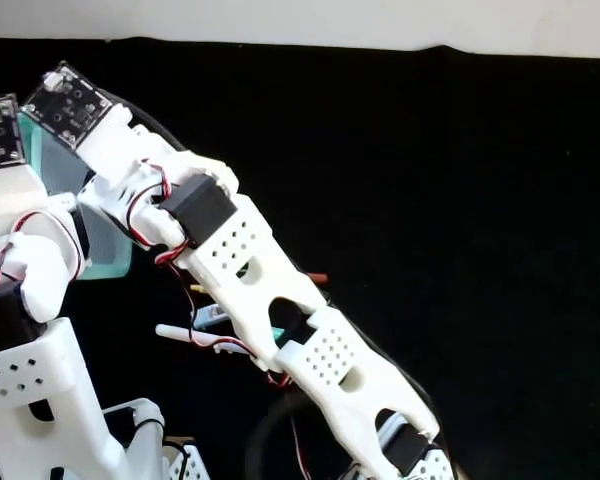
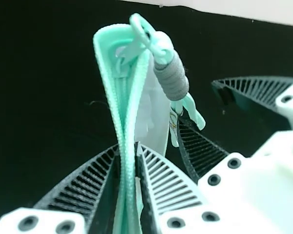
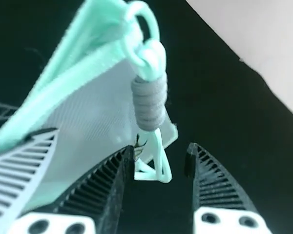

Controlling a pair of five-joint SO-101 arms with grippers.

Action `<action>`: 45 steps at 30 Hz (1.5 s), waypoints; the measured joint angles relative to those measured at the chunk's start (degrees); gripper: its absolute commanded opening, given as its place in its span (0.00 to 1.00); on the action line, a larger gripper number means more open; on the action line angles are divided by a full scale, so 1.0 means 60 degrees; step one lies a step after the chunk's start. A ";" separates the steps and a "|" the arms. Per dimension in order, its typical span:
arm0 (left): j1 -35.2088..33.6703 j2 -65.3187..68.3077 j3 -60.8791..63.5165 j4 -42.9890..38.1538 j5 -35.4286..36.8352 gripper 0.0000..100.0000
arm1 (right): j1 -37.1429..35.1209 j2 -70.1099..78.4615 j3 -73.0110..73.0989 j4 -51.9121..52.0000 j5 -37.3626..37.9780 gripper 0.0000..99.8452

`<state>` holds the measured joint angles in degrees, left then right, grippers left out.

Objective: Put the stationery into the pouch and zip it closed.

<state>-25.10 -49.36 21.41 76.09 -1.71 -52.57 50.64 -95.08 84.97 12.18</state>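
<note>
Item 1: matte black table covering [image 1: 480,200], plain and unpatterned, spread flat across almost the whole of the high view and forming the dark ground in both wrist views. Item 2: pale off-white band of smooth surface [image 1: 330,20], beyond the far edge of the covering. The two meet along a nearly straight, slightly uneven line; in the right wrist view that line crosses one corner obliquely.

No readable text, labels or numbers anywhere
</note>
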 measured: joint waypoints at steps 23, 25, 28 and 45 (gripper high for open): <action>-0.0029 -0.0044 -0.0015 0.0718 -0.0777 0.01 | 0.0264 0.2403 0.0000 -0.2637 0.0088 0.18; -0.0015 -0.0044 -0.0015 0.0821 -0.0777 0.01 | 0.0527 0.2520 0.0000 -0.3165 -0.0352 0.18; -0.0015 -0.0059 -0.0015 0.0864 -0.0777 0.01 | 0.0791 0.2593 0.0000 -0.3766 -0.0923 0.18; 0.0000 -0.0059 -0.0015 0.0938 -0.0777 0.01 | 0.0791 0.2593 0.0000 -0.5026 -0.1597 0.18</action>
<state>-25.10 -49.71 21.32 81.71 -6.37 -47.82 66.20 -95.08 54.81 2.59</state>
